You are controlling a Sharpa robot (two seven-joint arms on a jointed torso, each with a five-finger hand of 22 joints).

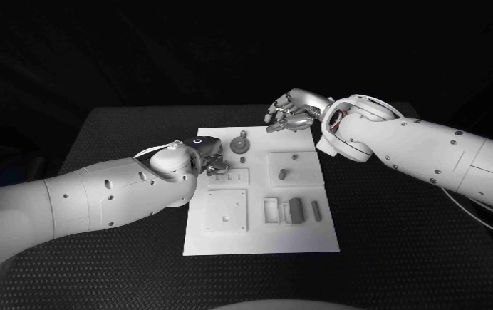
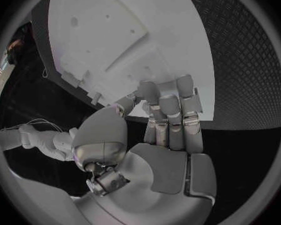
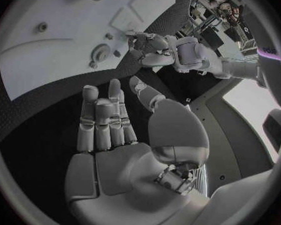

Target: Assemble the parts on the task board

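Several small grey parts (image 1: 297, 209) loose on the flat white task board (image 1: 308, 239) — assembly barely begun. Silver left hand (image 1: 213, 164) over board's left edge, grasp unclear; silver right hand (image 1: 291, 116) released — empty.

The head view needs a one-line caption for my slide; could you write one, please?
Left hand works at the white task board's left edge; right hand hovers over its far right corner.

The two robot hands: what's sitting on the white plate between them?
In the head view, a round grey part stands on the task board, between the left hand and the right hand.
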